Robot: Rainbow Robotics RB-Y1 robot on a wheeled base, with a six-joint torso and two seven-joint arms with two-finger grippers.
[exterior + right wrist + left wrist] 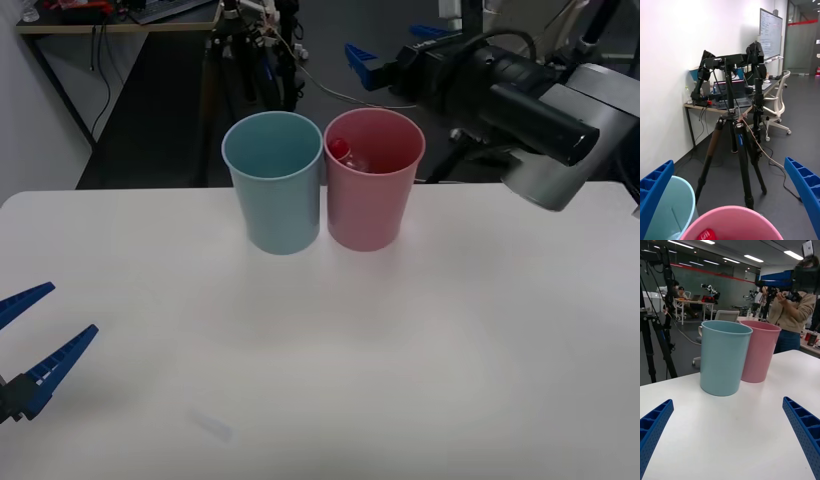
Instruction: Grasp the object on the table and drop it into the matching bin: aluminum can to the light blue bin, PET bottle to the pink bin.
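Observation:
The PET bottle lies inside the pink bin (pixel 370 210). Its red cap (pixel 339 148) and a bit of clear body show below the rim, and the cap (pixel 706 234) shows again in the right wrist view. The light blue bin (pixel 275 200) stands touching the pink bin's left side on the white table (pixel 350 380). My right gripper (pixel 395 52) hangs open and empty above and just behind the pink bin (pixel 733 210). My left gripper (pixel 72 308) rests open and empty well above the table's near left, facing both bins (pixel 722 360).
A black tripod (pixel 733 150) stands on the floor just behind the bins, with cables trailing from it. A desk (pixel 120 25) with equipment sits far back left. The right arm's dark forearm (pixel 520 100) reaches over the table's far right corner.

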